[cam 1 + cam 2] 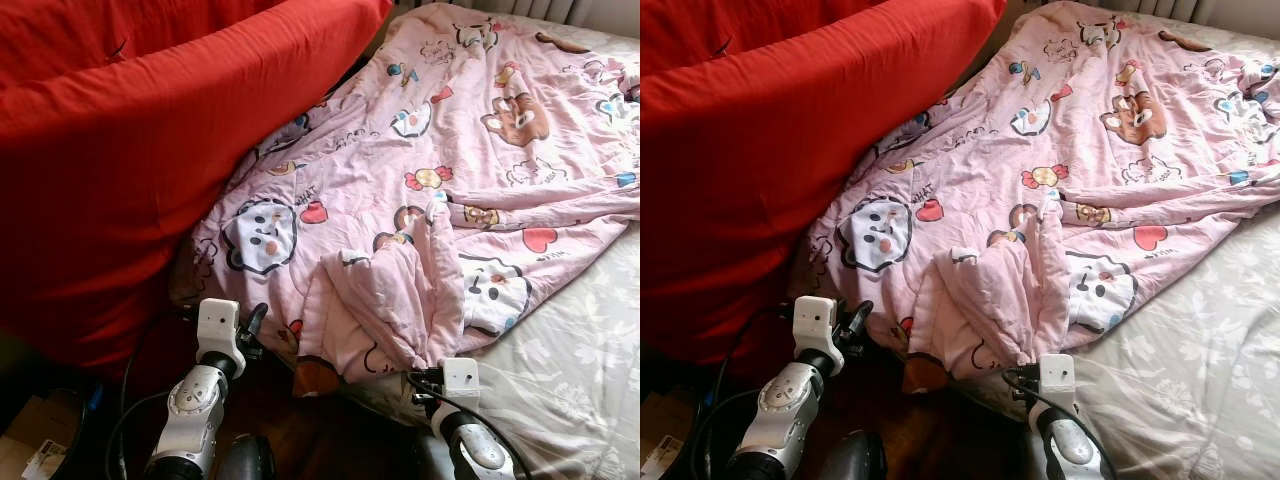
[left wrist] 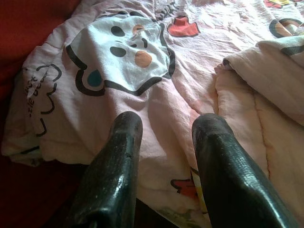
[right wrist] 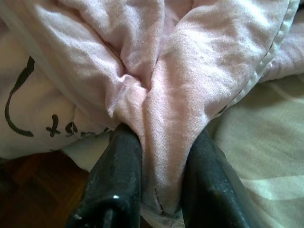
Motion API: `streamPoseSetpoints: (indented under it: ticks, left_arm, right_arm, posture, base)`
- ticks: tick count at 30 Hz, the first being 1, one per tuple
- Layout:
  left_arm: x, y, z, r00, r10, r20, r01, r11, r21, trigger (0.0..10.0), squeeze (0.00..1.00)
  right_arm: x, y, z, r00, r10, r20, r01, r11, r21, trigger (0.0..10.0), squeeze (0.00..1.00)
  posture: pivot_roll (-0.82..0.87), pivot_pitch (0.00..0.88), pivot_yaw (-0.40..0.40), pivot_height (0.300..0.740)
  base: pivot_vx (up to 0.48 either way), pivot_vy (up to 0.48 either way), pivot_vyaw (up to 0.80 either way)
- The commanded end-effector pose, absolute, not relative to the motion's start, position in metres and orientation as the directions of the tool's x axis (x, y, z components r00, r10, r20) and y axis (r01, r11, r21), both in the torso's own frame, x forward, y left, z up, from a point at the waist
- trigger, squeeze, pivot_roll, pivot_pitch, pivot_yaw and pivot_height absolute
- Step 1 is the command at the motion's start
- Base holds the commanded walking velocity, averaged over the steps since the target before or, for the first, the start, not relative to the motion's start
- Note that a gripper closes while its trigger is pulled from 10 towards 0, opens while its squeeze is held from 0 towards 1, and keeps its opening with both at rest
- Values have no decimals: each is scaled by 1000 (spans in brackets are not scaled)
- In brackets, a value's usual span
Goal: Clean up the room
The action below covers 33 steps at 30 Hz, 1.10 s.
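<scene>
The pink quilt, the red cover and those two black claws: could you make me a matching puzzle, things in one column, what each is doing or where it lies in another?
Things:
1. pink cartoon quilt
2. red cover
3. left gripper
4. right gripper
5. pale leaf-patterned sheet

States:
A. fingers apart, poised over the quilt's edge near a white cartoon face
B. rumpled across the bed, a fold hanging over the near edge
C. bare on the robot's right side of the bed
D. pinching a fold of quilt
E. draped high on the robot's left

Pairs: 1-B, 2-E, 3-A, 4-D, 5-C
</scene>
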State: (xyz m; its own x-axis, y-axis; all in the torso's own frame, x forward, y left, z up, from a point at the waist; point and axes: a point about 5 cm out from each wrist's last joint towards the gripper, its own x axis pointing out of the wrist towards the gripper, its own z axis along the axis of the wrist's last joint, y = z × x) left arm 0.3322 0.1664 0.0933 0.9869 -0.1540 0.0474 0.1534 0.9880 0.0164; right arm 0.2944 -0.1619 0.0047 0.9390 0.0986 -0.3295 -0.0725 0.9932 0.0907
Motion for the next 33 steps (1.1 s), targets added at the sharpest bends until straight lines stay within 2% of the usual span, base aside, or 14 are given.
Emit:
streamPoseSetpoints:
  ticks: [1,16,17,18,27,33]
  left_arm:
    - [327,168,85,989,-148,22,148,989,14,10000,0]
    - [320,169,75,990,-139,-3,139,990,11,10000,0]
    - [317,171,72,990,-137,-9,138,990,12,10000,0]
    - [314,173,69,991,-135,-18,135,991,14,10000,0]
    - [316,170,66,990,-135,-37,135,991,10,10000,0]
    - [323,167,68,989,-138,-44,139,990,5,10000,0]
  right_arm:
    - [291,-161,2,941,97,-324,-65,992,107,0,0]
    - [293,-170,13,974,55,-220,-33,994,101,0,0]
    - [293,-172,15,979,42,-201,-22,995,100,5529,0]
    - [293,-176,17,983,24,-182,-7,995,96,10000,0]
    - [295,-185,25,991,-23,-130,38,993,114,10000,0]
    - [305,-184,33,993,-25,-114,38,993,115,10000,0]
  posture:
    - [-5,260,62,602]
    - [-26,241,52,602]
    - [-28,236,51,602]
    - [-35,227,50,602]
    - [-54,192,50,602]
    - [-55,163,49,642]
  base:
    - [0,0,0]
    - [0,0,0]
    - [0,0,0]
    - [0,0,0]
    - [0,0,0]
    - [0,0,0]
